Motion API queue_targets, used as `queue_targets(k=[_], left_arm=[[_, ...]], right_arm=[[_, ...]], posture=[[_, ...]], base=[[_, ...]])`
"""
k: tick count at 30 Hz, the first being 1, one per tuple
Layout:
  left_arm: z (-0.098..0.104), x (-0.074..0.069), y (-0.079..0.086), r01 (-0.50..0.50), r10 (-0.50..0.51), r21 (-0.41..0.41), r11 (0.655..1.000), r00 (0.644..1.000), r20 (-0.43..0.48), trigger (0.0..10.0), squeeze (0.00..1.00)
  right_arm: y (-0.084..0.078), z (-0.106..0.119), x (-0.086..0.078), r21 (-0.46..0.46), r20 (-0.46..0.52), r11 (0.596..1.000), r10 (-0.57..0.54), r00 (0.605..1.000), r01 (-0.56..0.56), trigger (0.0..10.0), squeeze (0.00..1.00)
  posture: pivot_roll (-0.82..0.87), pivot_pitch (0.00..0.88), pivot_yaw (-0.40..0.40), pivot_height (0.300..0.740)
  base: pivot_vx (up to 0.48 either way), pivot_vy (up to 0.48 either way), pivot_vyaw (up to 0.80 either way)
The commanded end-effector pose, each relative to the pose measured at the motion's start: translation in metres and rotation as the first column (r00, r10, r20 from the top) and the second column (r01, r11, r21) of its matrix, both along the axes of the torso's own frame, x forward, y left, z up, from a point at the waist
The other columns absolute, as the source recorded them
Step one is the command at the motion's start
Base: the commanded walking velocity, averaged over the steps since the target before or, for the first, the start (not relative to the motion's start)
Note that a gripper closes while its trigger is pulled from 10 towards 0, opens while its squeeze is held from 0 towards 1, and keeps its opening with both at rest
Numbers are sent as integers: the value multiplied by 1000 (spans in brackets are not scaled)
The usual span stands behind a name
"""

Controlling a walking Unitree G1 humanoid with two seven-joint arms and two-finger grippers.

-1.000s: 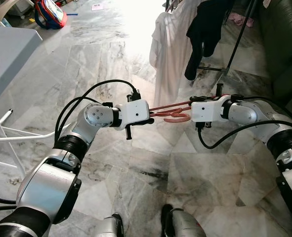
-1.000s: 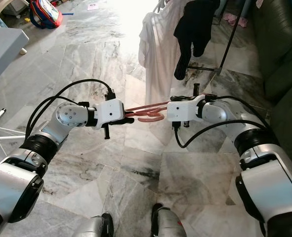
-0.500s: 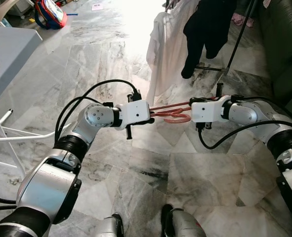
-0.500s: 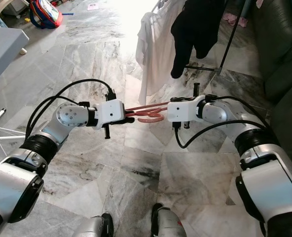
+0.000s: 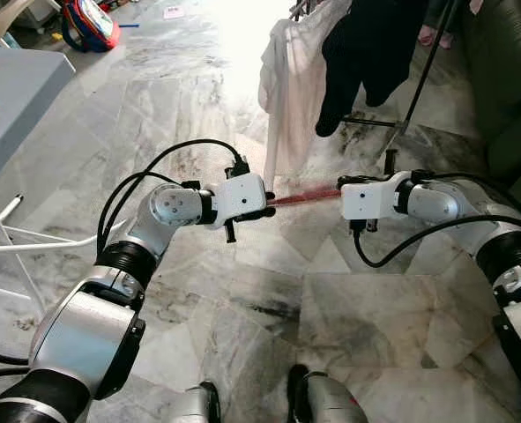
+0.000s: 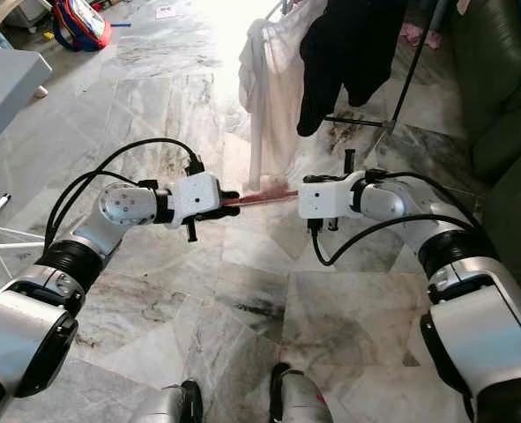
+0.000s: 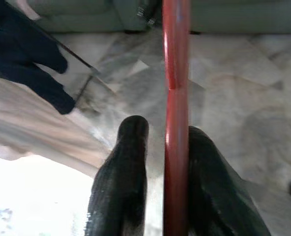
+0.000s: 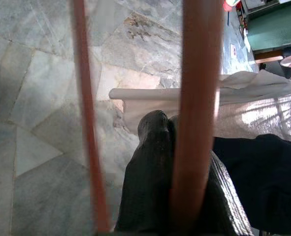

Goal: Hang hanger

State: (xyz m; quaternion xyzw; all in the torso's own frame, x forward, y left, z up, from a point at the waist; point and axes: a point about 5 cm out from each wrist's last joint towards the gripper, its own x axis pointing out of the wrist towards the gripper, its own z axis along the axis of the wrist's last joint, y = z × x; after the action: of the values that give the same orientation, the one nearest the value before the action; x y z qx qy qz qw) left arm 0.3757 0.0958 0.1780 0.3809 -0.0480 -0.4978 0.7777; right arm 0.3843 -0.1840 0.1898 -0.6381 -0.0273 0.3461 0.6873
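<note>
L gripper (image 7: 167, 152) open around & R gripper (image 8: 184, 147) clenched on red hanger (image 5: 302, 196), held betw. them above marble floor (image 5: 269, 291).

Red hanger (image 5: 302, 196): thin, glossy, blurred, roughly level w/ floor, spanning 9–3 o'clock btwn the two arms, above marble, at frame centre.

Red hanger (image 7: 176, 118), veined grey marble floor (image 5: 348, 317) (black fingers (image 7: 120, 196))
</note>
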Motion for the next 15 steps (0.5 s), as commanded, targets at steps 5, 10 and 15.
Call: queue_targets(k=[5, 10, 15], left_arm=[[6, 1, 3, -7, 8, -25, 1000, 1000, 28, 10000, 1000], [3, 1, 5, -25, 26, -27, 999, 999, 41, 10000, 1000], [11, 4, 7, -58, 65, -66, 996, 992, 106, 10000, 1000]], right_arm=[[-3, -9, -4, 4, -37, 1000, -1, 999, 1, 0, 0], [-5, -19, -7, 20, -65, 1000, -13, 998, 14, 0, 0], [-9, -24, -8, 43, -83, 998, -41, 996, 45, 0, 0]], posture=[[-44, 234, 13, 740], [-41, 234, 12, 740], [-39, 235, 13, 740]], base=[[0, 0, 0], [0, 0, 0], [0, 0, 0]])
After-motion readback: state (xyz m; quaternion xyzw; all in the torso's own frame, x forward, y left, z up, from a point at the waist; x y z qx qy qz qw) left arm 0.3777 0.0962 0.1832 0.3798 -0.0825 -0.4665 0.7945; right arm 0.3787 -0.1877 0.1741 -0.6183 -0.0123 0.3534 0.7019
